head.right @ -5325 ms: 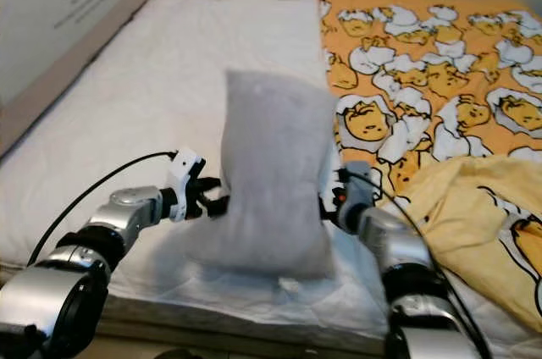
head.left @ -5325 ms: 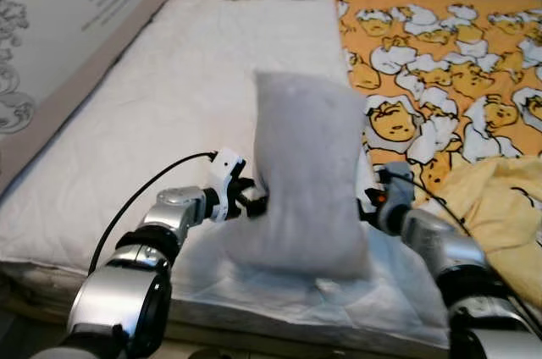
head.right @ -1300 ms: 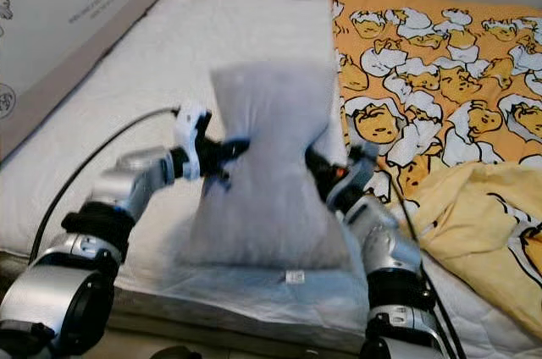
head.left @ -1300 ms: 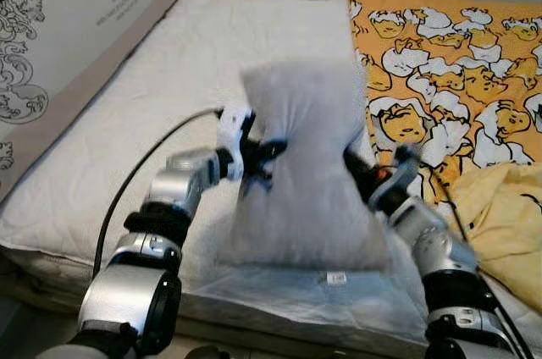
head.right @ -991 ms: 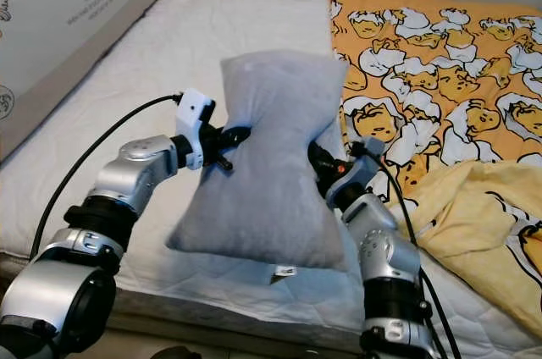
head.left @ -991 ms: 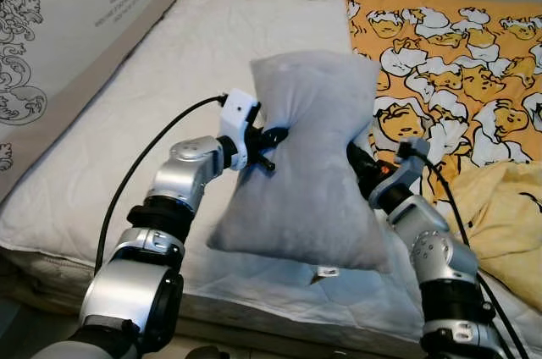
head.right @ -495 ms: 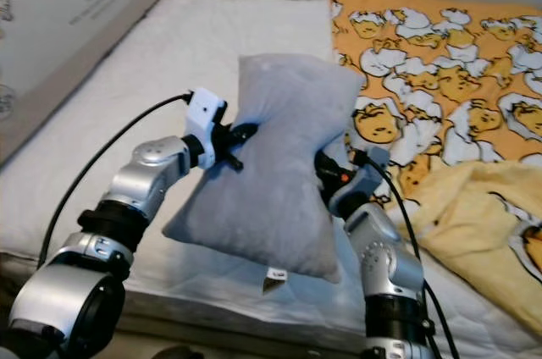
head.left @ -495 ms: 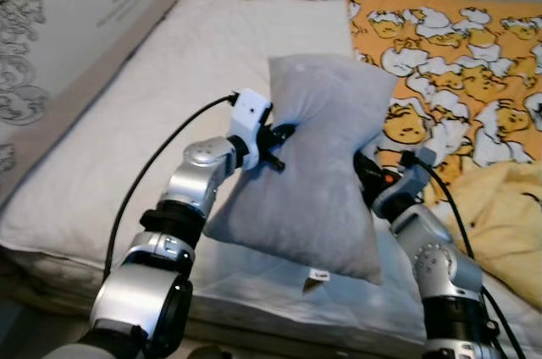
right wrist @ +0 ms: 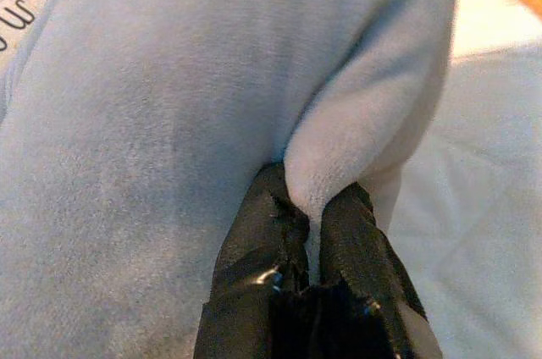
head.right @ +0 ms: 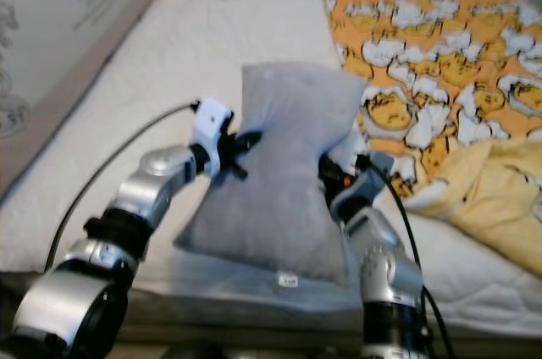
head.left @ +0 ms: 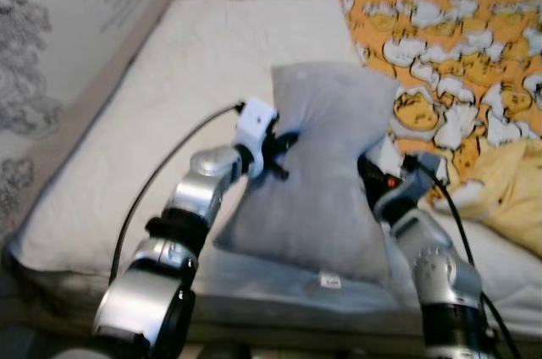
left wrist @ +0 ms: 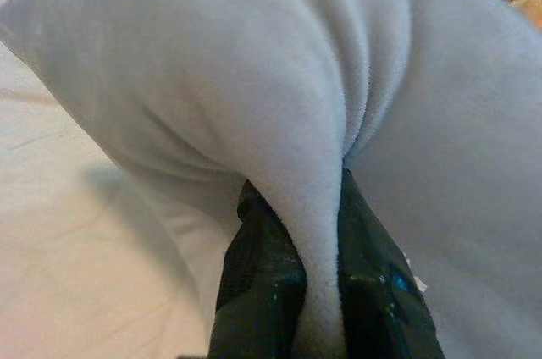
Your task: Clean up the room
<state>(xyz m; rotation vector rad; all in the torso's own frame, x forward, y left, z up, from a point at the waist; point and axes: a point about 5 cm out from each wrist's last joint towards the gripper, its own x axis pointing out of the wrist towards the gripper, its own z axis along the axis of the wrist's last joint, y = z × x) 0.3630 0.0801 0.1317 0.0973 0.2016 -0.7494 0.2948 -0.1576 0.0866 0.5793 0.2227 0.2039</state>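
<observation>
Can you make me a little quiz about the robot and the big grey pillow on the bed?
1. True or false: both grippers pinch the grey pillow.
2. What is beside the pillow on the robot's right? A) orange cartoon blanket B) a laptop C) a plant
3. Fill in: the left gripper has a fold of pillow ____ its fingers.

Key: 1 true; the right gripper pinches it too. 2 A. 3 between.
</observation>
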